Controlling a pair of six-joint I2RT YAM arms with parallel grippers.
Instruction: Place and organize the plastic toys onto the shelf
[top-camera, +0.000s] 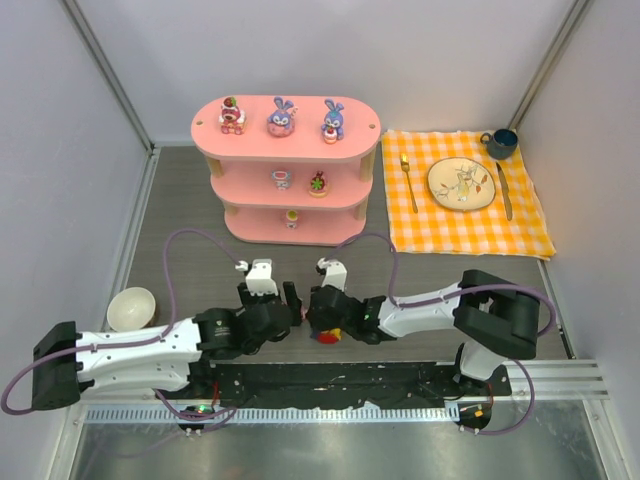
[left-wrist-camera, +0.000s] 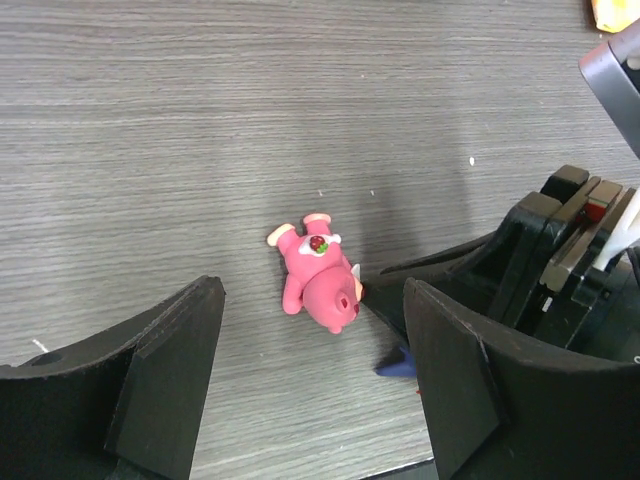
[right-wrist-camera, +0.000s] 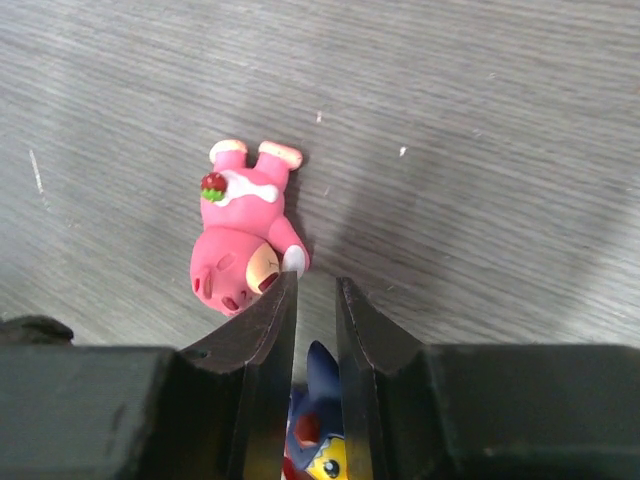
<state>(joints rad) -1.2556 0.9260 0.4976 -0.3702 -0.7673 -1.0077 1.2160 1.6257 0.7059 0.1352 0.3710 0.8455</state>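
- Pink bear-like plastic figurine (left-wrist-camera: 315, 272) lies face-up on the grey wood-grain surface (left-wrist-camera: 200, 120), head toward both arms, not yet shelved.
- Left end effector (left-wrist-camera: 315, 392) is spread wide, one finger either side of it w/o touching. Looks lined up for a pick.
- Right end effector (right-wrist-camera: 315, 315) is narrow, holding nothing, a blue-red-yellow plastic figurine (right-wrist-camera: 318, 425) on the table beneath it. One tip sits right against the pink toy's head, prob. crowding the other arm's approach.
- Pink three-tier oval shelf (top-camera: 290, 152) stands well apart at the back w/ six shelved figurines (top-camera: 281, 118): three top, two mid, one bottom. Lower boards have room.
- White bowl (top-camera: 130, 307) sits by the left arm, orange checked cloth (top-camera: 440, 225) right of the shelf. Neither is involved.
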